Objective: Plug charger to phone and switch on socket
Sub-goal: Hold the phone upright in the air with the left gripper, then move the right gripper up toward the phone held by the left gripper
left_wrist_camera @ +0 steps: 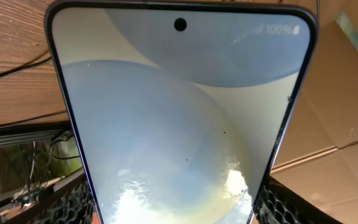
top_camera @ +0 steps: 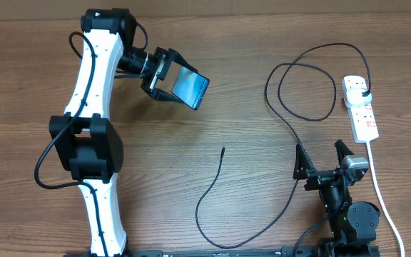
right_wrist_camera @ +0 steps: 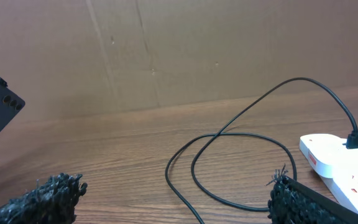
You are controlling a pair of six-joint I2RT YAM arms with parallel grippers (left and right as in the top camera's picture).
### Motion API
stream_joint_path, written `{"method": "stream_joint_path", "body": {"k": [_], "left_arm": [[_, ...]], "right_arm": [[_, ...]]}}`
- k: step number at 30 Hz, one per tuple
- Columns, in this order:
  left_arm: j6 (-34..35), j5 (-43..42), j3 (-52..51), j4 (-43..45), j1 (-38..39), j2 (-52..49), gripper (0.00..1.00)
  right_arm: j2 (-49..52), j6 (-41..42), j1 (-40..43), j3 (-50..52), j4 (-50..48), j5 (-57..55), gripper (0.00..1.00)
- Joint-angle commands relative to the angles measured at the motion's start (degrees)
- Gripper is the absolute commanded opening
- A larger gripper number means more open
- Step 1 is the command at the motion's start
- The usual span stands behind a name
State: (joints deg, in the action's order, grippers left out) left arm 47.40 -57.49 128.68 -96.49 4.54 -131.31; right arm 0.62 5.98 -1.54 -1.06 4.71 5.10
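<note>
Table (top_camera: 248, 43): wood grain; both arms are based at the near edge.

Left arm (top_camera: 91, 107) reaches far-left. Left gripper (top_camera: 166, 77) is clamped on the phone (top_camera: 191, 87), which is held off the table and tilted, screen lit. In the left wrist view the screen (left_wrist_camera: 179, 124) fills the frame, with the punch-hole camera at the free end. Port not visible. Judgement: it is probably at the end toward the palm.

Socket (top_camera: 360, 107) lies far-right, with the charger's plug (top_camera: 362, 91) seated in its far outlet. Switch state too small to read.

Charger (top_camera: 291, 121) loops left of the socket, runs toward the near edge, then curves back up. Its connector tip (top_camera: 223, 148) lies free mid-table, well apart from the phone.

Right gripper (top_camera: 323, 160) sits near-right with its jaws spread and nothing between them. The cable passes just beside its left finger.

Step in hand, as judged: fetch the tip and mate it to the phone.
- Pinch the cable right behind the tip, so that the tip cannot droop.
- Approach the tip from above, fingers across the cable.
- Left arm should turn the port end toward the right arm and hold steady.
- Push along the phone's long axis.
- Watch the slack so the loop does not tug the plug.
</note>
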Motion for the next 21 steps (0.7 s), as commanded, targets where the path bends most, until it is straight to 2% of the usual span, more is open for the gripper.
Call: {"method": "stream_joint_path", "body": {"k": [1,10,16,21], "left_arm": [[-1.6,-0.8,1.7,-0.3,0.4,-0.2,0.04],[-1.6,-1.0,1.7,-0.3,0.4,-0.2,0.04],[-1.5,-1.1,1.7,-0.3,0.4,-0.2,0.04],[-1.5,-2.6,1.7,-0.3,0.4,-0.2,0.04]], "right_arm": [[-0.5,0.0,-0.3,0.6,-0.3,-0.5,1.0],[-0.5,0.0,-0.3,0.6,-6.3,-3.1,1.0],[-0.5,0.0,-0.3,0.4,-14.7,1.7,1.0],[-0.5,0.7,-0.3,-4.2,-12.2,1.6,1.0]]}}
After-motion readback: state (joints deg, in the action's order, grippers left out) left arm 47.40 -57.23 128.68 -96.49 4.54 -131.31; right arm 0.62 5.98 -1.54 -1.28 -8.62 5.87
